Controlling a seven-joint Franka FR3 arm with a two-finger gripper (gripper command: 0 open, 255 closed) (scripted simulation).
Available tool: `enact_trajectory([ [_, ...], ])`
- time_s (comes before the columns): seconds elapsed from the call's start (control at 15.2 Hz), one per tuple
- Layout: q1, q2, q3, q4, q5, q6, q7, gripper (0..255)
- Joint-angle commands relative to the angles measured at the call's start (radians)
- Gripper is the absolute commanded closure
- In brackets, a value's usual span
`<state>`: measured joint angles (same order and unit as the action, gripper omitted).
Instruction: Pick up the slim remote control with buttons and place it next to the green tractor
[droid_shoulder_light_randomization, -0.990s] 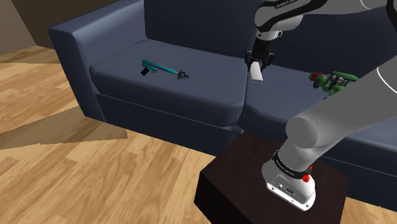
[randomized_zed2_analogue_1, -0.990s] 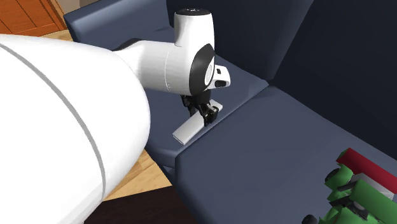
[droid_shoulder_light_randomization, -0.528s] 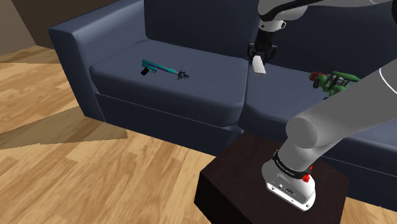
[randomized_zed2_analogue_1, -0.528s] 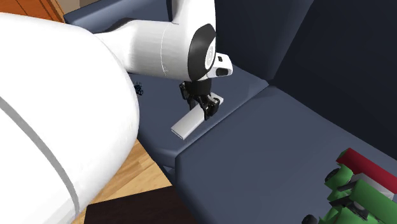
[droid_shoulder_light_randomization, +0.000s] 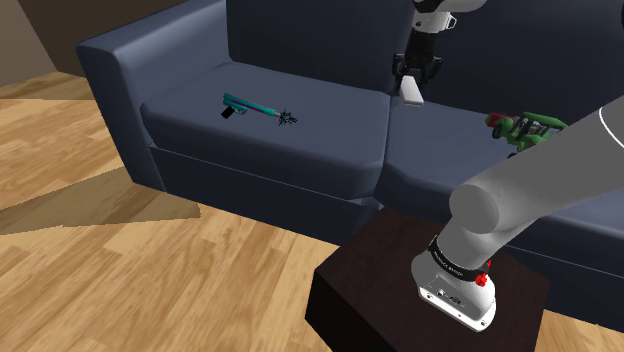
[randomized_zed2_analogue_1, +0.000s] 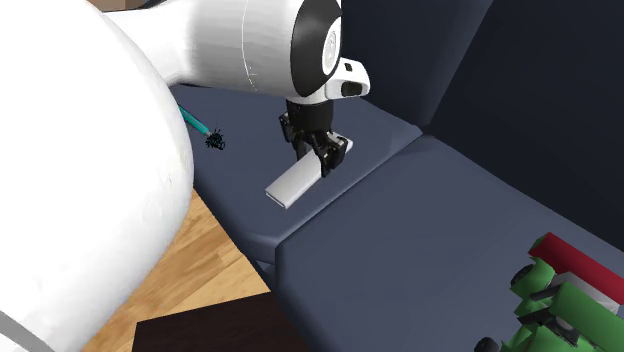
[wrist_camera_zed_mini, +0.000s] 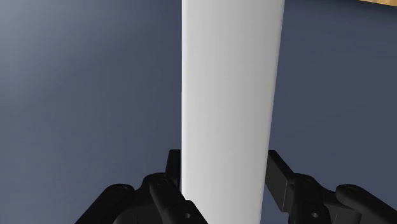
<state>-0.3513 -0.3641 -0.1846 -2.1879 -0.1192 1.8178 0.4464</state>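
Slim white remote control (droid_shoulder_light_randomization: 410, 91) (randomized_zed2_analogue_1: 293, 183) (wrist_camera_zed_mini: 229, 95), a plain flat slab with no markings visible on it, was found clamped at one end between the fingers of the black two-finger gripper (droid_shoulder_light_randomization: 411, 79) (randomized_zed2_analogue_1: 322, 160) (wrist_camera_zed_mini: 224, 170). The fingers were closed against its two long edges. It hung slanted downward from the gripper over the dark blue sofa (droid_shoulder_light_randomization: 300, 140) (randomized_zed2_analogue_1: 400, 250), near the seam between the sofa's two seat cushions, and appeared clear of the seat.

The green toy tractor (droid_shoulder_light_randomization: 525, 127) (randomized_zed2_analogue_1: 560, 295), with red parts and dark wheels, rested on the sofa cushion at the shoulder view's right, well apart from the remote. Smooth, matte cushion surface lay between the two. A teal stick-shaped object (droid_shoulder_light_randomization: 255, 106) (randomized_zed2_analogue_1: 192, 121) with a black spiky end lay on the sofa's other cushion, also well apart.

The wooden plank floor (droid_shoulder_light_randomization: 150, 270) ran in front of the sofa. The dark brown box stand (droid_shoulder_light_randomization: 370, 290) sat just before the sofa's front edge.
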Motion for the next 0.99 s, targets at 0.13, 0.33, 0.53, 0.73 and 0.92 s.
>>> enact_trajectory([
  [0.13, 0.001, 0.001, 0.001, 0.055, 0.002, -0.054, -0.005, 255],
  [0.33, -0.008, -0.025, -0.008, 0.048, -0.006, -0.071, -0.021, 255],
  [0.53, -0.036, -0.099, -0.042, -0.011, -0.034, -0.08, -0.07, 255],
  [0.73, -0.065, -0.167, -0.079, -0.06, -0.066, -0.093, -0.122, 255],
  [0.92, -0.097, -0.229, -0.118, -0.098, -0.102, -0.108, -0.177, 255],
])
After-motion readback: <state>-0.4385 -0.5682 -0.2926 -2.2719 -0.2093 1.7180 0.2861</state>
